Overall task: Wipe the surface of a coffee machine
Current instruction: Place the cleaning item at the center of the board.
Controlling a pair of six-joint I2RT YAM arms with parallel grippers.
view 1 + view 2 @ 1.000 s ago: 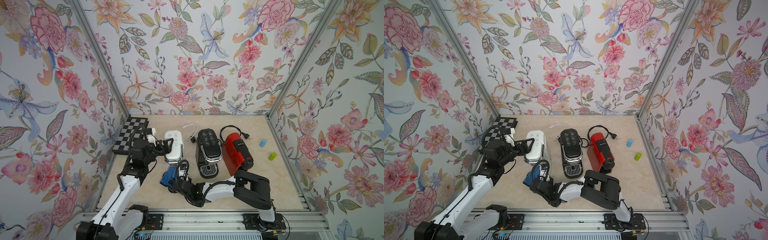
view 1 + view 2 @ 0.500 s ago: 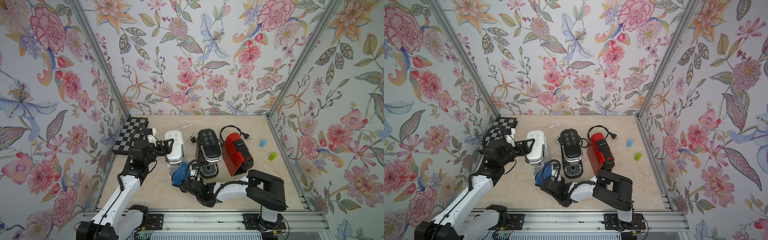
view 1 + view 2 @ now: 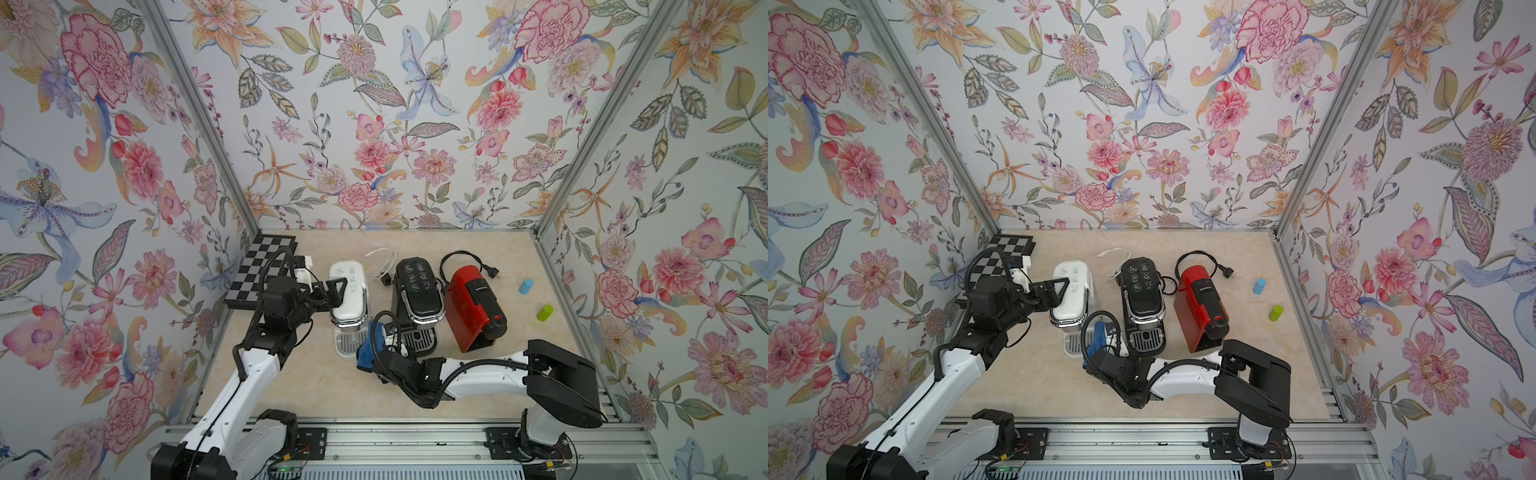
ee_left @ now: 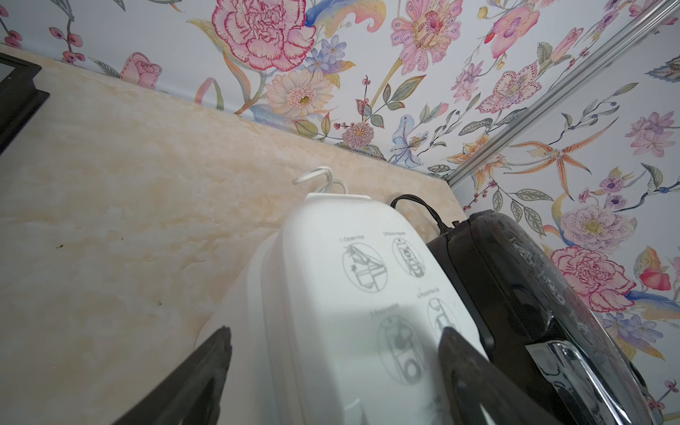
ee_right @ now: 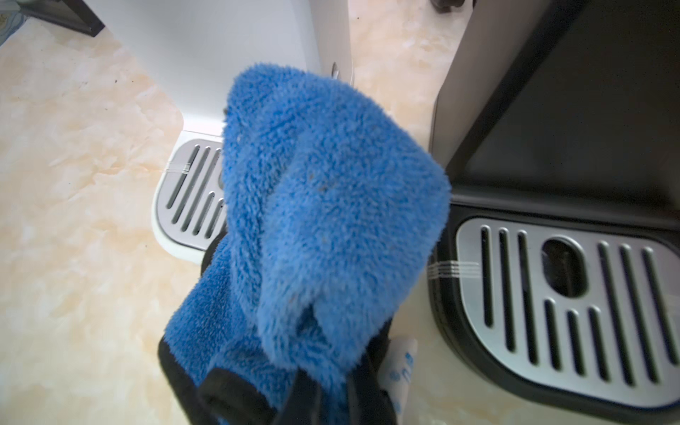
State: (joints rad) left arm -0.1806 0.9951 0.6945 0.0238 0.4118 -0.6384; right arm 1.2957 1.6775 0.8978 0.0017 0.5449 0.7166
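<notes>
Three coffee machines stand side by side: a white one [image 3: 349, 291], a black one [image 3: 417, 291] and a red one [image 3: 473, 303]. My left gripper [image 3: 334, 291] is open at the white machine's [image 4: 353, 279] left top edge. One finger [image 4: 206, 368] hangs beside its flank and the other lies over its printed lid. My right gripper [image 5: 323, 386] is shut on a fluffy blue cloth [image 5: 323, 206]. It holds the cloth [image 3: 365, 351] low above the table, between the white machine's drip tray [image 5: 187, 191] and the black machine's drip tray [image 5: 574, 294].
A checkerboard [image 3: 262, 270] lies at the back left against the wall. A blue cylinder [image 3: 525, 286] and a green one [image 3: 544, 312] lie right of the red machine. A white cable [image 3: 382, 262] and a black cable [image 3: 469, 257] lie behind the machines. Flowered walls close three sides.
My right arm has carried the blue cloth rightward and toward the machines, from the table in front of the white one to between the two drip trays. The left arm has stayed put.
</notes>
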